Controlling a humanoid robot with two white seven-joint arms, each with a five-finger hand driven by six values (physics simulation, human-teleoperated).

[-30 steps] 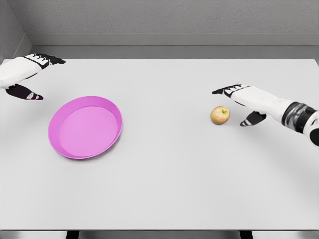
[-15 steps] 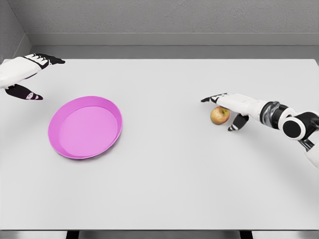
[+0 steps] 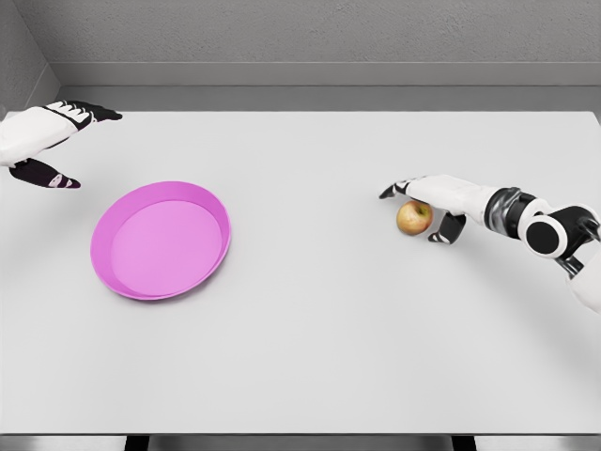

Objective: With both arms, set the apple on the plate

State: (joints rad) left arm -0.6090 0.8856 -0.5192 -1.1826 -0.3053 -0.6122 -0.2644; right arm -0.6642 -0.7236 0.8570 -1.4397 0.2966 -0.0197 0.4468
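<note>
Right hand point(image 3: 434, 202) over the apple point(image 3: 413, 218), fingers spread above it, thumb low beside it, not clamped. Apple sits on the table point(image 3: 319, 310), well right of the pink plate point(image 3: 161, 241). Left hand point(image 3: 45, 141) hovers at far left, fingers relaxed, holding nothing.

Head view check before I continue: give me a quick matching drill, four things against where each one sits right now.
Things:
1. apple
2. plate
3. left hand
4. right hand

Places:
A. far left edge, open above the table
B. left half of table
C. over the apple, open
D. right of centre, under a hand

Pairs: 1-D, 2-B, 3-A, 4-C
</note>
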